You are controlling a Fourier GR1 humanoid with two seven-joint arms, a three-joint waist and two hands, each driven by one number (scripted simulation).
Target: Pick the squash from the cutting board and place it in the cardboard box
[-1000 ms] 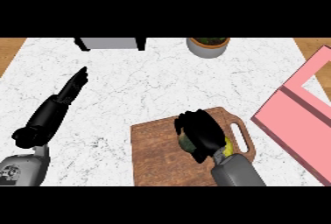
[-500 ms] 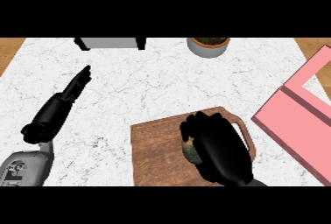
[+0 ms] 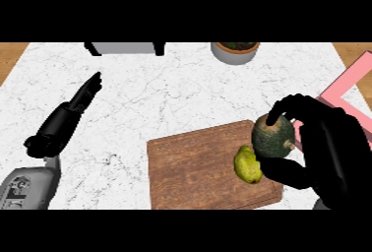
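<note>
A dark green squash (image 3: 273, 139) with a tan stem end is at the right edge of the wooden cutting board (image 3: 193, 170). My right hand (image 3: 330, 142) is shut on it, fingers curled over its top and thumb under it. Whether the squash still touches the board is unclear. The box (image 3: 350, 82) shows as a pink frame at the right edge, just beyond the hand. My left hand (image 3: 81, 97) rests open on the left of the counter, fingers straight and pointing away.
A small yellow-green fruit (image 3: 248, 164) lies on the board just left of the squash. A potted plant (image 3: 235, 50) and a grey appliance (image 3: 123, 47) stand at the counter's far edge. White marble counter (image 3: 174, 93) lies between the hands.
My right hand has moved right with the squash, from over the board's middle to its right edge, uncovering the yellow-green fruit. The left arm has barely shifted.
</note>
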